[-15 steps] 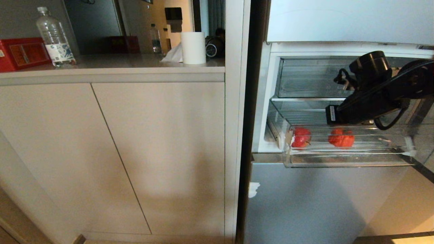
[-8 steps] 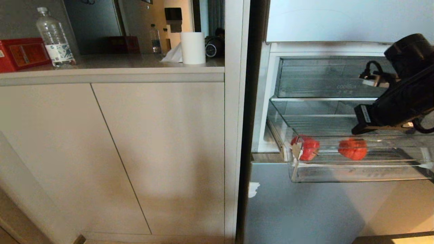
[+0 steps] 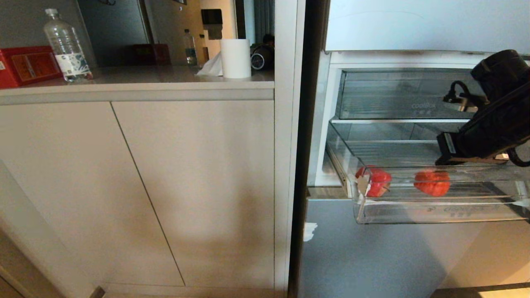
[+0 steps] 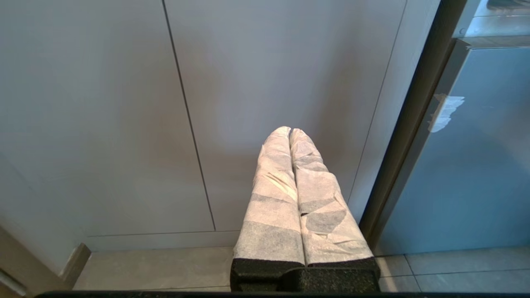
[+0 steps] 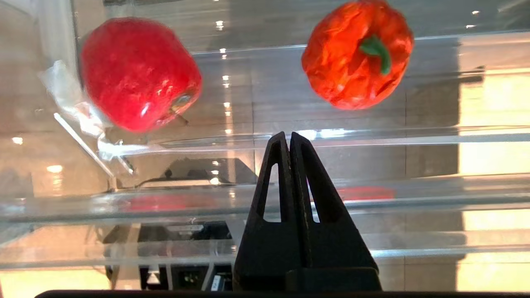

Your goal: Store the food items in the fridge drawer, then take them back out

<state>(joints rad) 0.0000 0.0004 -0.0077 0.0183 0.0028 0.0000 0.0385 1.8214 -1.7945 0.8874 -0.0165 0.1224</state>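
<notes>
The fridge drawer (image 3: pixel 439 212), a clear ribbed bin, stands pulled out of the open fridge. Two food items lie in it: a round red apple (image 3: pixel 374 182) (image 5: pixel 138 74) at its left end and a red pepper (image 3: pixel 432 183) (image 5: pixel 356 54) with a green stem near the middle. My right arm (image 3: pixel 488 124) reaches in from the right above the drawer. The right gripper (image 5: pixel 288 134) is shut and empty, its tips over the drawer's clear front wall (image 5: pixel 372 194), on the near side of the pepper. My left gripper (image 4: pixel 289 130), wrapped in white, is shut and parked low before a cabinet door.
Above the drawer sits another clear box (image 3: pixel 397 95). Below it is the grey lower fridge door (image 3: pixel 372 256) with a scrap of white tape (image 3: pixel 309 231). To the left are beige cabinet doors (image 3: pixel 165 186) and a counter with a water bottle (image 3: pixel 66 45), a red box (image 3: pixel 27 64) and a paper roll (image 3: pixel 236 58).
The drawer has slid further out of the fridge with both food items in it. My right arm drew back to the right; it is still moving.
</notes>
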